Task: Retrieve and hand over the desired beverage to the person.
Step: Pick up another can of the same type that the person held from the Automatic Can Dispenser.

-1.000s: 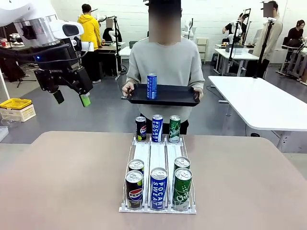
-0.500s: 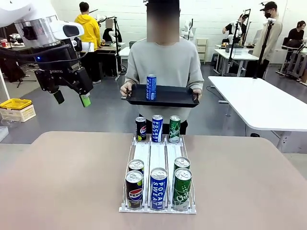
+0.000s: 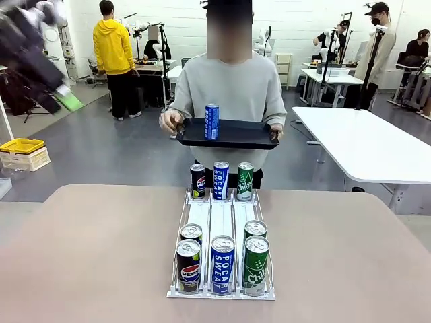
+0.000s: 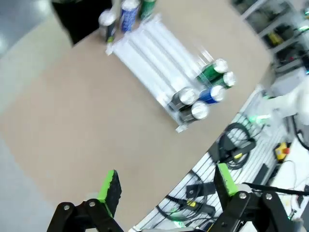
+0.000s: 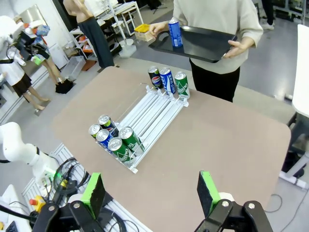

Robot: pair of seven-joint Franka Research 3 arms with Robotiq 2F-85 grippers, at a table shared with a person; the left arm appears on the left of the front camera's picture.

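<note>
1. Black, green-padded left gripper (image 4: 166, 186), splayed wide, empty.
2. Slim blue metal can (image 3: 212, 121) stands on the glossy black tray (image 3: 246, 134) held by the grey-shirted person (image 3: 232, 87).
3. Black right gripper (image 5: 150, 191), likewise spread, empty.
4. Clear plastic can rack (image 3: 221, 214) on a smooth tan table (image 3: 94, 256); grey floor (image 3: 135, 155) beyond.

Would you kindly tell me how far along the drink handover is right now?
Done, it seems: a blue can stands on the tray the person holds. In hand: nothing; the left gripper and right gripper are open and empty, high off the table. Left: probably nothing, unless another can from the rack is wanted.
</note>
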